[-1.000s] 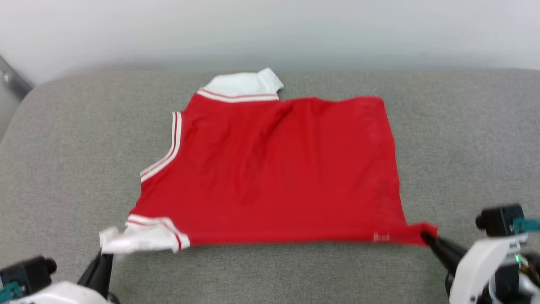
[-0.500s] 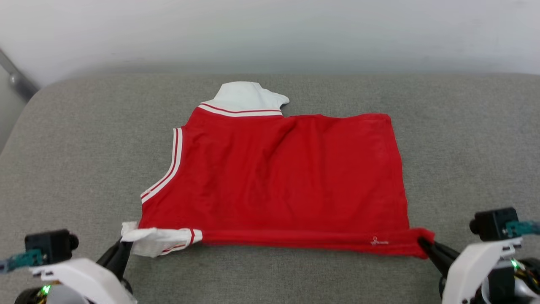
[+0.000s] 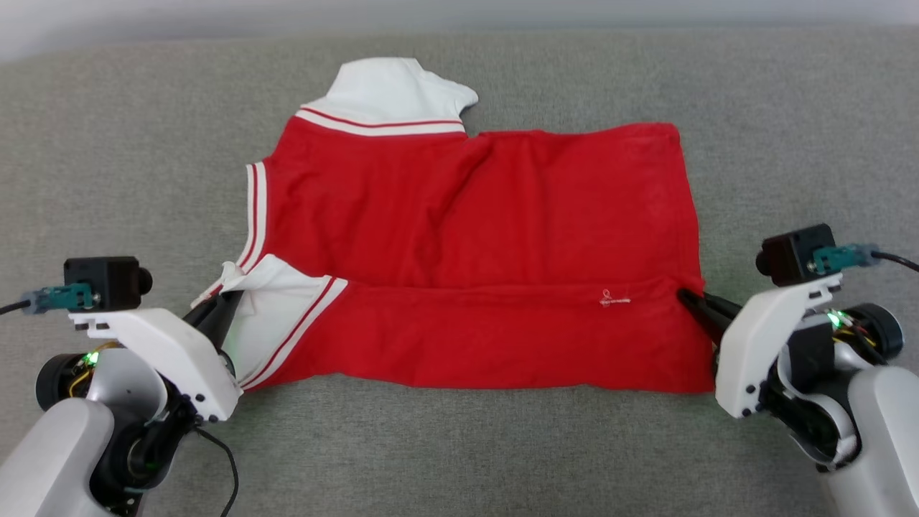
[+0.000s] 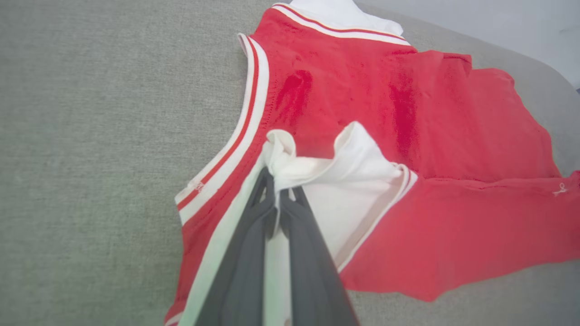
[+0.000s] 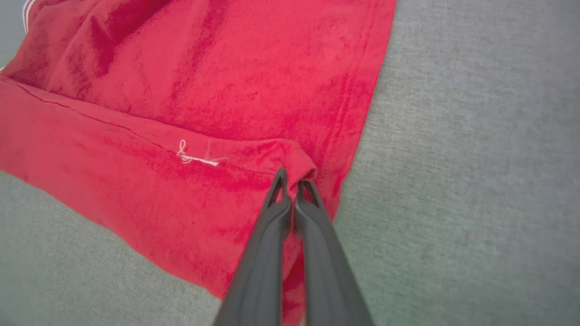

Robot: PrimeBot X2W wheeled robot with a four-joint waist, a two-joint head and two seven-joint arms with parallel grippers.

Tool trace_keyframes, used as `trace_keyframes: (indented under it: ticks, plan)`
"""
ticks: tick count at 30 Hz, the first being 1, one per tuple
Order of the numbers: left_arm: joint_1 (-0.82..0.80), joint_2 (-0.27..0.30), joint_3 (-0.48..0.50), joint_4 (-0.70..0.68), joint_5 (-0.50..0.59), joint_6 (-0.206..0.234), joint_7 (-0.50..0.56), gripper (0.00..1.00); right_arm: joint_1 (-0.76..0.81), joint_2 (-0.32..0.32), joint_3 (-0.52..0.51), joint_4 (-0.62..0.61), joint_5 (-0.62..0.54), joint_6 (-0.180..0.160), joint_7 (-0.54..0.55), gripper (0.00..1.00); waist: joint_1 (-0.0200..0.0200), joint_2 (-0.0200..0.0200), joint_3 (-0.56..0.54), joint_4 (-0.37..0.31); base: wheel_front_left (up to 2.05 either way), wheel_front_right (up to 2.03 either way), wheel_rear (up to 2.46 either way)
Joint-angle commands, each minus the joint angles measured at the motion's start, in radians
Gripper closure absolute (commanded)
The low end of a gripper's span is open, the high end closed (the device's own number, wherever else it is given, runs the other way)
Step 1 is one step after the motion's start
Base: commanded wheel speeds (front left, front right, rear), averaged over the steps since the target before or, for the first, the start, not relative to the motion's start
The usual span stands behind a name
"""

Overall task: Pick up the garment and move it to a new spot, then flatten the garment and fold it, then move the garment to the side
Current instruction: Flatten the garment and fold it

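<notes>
The garment (image 3: pixel 467 215) is a red jersey with white red-striped sleeves, lying plain side up on the grey cushion (image 3: pixel 108 143). Its near strip is folded up over the body. My left gripper (image 3: pixel 228 300) is shut on the near white sleeve (image 4: pixel 317 181), pinching it at its bunched edge (image 4: pixel 278 170). My right gripper (image 3: pixel 686 298) is shut on the red hem corner (image 5: pixel 301 165) at the garment's right side, lifted over the lower layer. A small white thread mark (image 5: pixel 195 156) shows on the folded strip. The far sleeve (image 3: pixel 391 90) lies flat at the top.
The grey cushion extends well past the garment on the left, right (image 3: pixel 804 129) and near side (image 3: pixel 467 452). A pale wall (image 4: pixel 521 27) lies beyond the cushion's far edge. A black cable (image 3: pixel 215 467) hangs by my left arm.
Both grippers carried the garment's near edge away from me, so a wider folded strip now lies over the body. The head camera tilted down, shifting the whole scene upward.
</notes>
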Motion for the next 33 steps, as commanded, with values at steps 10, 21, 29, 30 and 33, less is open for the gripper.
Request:
trace_keyframes:
  ticks: [10, 21, 29, 30, 33]
  plan:
    - [-0.091, -0.052, -0.055, 0.167, -0.007, -0.07, 0.032, 0.0, -0.099, -0.021, 0.097, 0.196, 0.024, -0.001, -0.119, 0.0, -0.0001, 0.0, 0.046, -0.017, 0.0, 0.0, 0.0]
    - [-0.01, -0.046, 0.028, 0.165, -0.025, -0.04, -0.096, 0.0, -0.007, -0.015, 0.051, 0.148, -0.001, -0.001, -0.423, 0.0, -0.0001, 0.0, -0.061, -0.018, 0.0, 0.0, 0.0]
    - [0.075, -0.037, 0.103, 0.094, -0.011, 0.049, -0.202, 0.0, 0.123, 0.048, -0.059, 0.079, -0.115, -0.001, -0.584, 0.0, -0.0001, 0.0, -0.172, -0.019, 0.0, 0.0, 0.0]
    - [0.085, -0.03, 0.108, 0.087, -0.015, 0.054, -0.198, 0.0, 0.137, 0.06, -0.071, 0.069, -0.12, -0.001, -0.59, 0.0, -0.0001, 0.0, -0.182, -0.02, 0.0, 0.0, 0.0]
    - [0.116, 0.004, 0.1, 0.062, -0.027, 0.049, -0.15, 0.0, 0.18, 0.085, -0.099, 0.03, -0.15, -0.001, -0.594, 0.0, -0.0001, 0.0, -0.208, -0.024, 0.0, 0.0, 0.0]
